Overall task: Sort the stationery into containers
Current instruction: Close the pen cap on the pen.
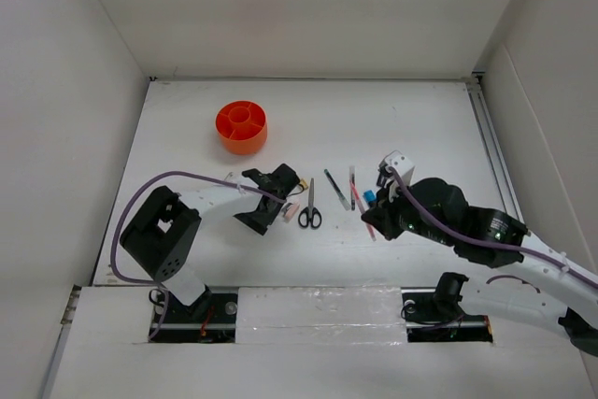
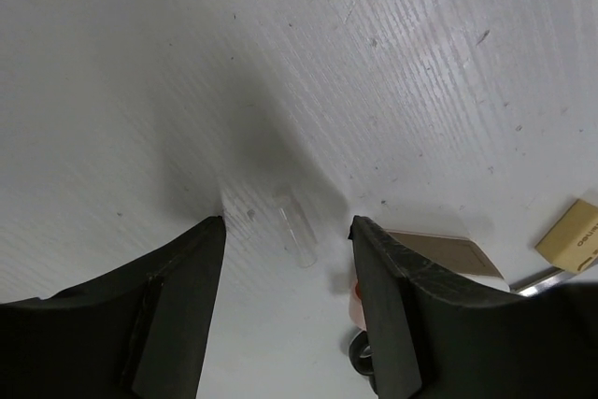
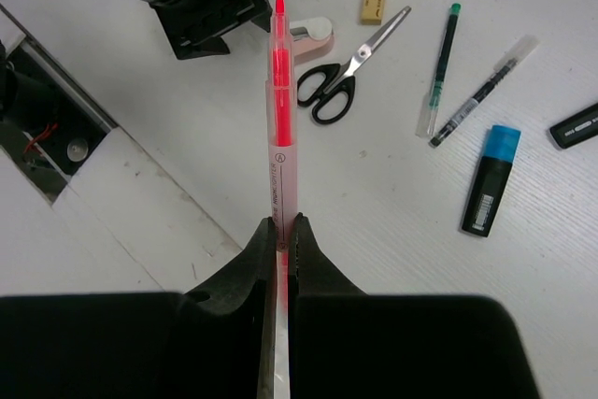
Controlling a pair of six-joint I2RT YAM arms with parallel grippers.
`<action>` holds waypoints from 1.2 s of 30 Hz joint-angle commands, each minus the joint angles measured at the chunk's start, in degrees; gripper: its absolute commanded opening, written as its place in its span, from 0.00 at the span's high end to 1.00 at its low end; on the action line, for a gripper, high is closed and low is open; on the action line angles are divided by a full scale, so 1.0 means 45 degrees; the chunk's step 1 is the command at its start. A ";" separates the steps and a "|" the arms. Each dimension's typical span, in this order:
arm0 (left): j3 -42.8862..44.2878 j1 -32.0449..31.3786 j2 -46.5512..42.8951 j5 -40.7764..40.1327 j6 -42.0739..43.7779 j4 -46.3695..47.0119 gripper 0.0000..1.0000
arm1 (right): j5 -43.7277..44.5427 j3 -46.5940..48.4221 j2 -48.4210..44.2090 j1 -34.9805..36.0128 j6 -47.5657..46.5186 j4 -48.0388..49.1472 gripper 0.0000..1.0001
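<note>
My right gripper (image 3: 280,226) is shut on the thin pink pen (image 3: 278,91), which sticks straight out from the jaws above the table. From overhead the pink pen (image 1: 361,207) slants beside the right gripper (image 1: 377,221). Black-handled scissors (image 3: 348,70), a tan eraser (image 3: 373,7), a white and pink stapler (image 3: 313,33), two slim dark pens (image 3: 442,67), a blue-capped marker (image 3: 491,179) and a black marker (image 3: 575,125) lie on the table. My left gripper (image 2: 288,231) is open low over the table, holding nothing, just left of the eraser and stapler. The orange tub (image 1: 242,126) stands at the far left.
A small clear cap (image 2: 295,228) lies on the table between the left fingers. White walls enclose the table on three sides. The left arm's purple cable (image 1: 177,177) loops over the near left area. A raised white ledge (image 1: 318,301) runs along the near edge.
</note>
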 commanded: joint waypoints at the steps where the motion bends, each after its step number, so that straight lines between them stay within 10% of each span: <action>1: 0.0055 0.0084 0.0291 -0.0032 -0.0625 -0.0809 0.47 | -0.0157 0.0035 -0.0295 -0.0045 -0.0177 0.0539 1.00; 32: 0.1187 0.0084 0.2438 0.1004 -0.0254 -0.1748 0.61 | -0.0391 0.0035 -0.1019 0.0071 -0.0294 0.0539 1.00; 36: 0.1071 0.0084 0.2672 0.1276 -0.0137 -0.1475 0.75 | -0.0391 0.0035 -0.1019 0.0072 -0.0294 0.0539 1.00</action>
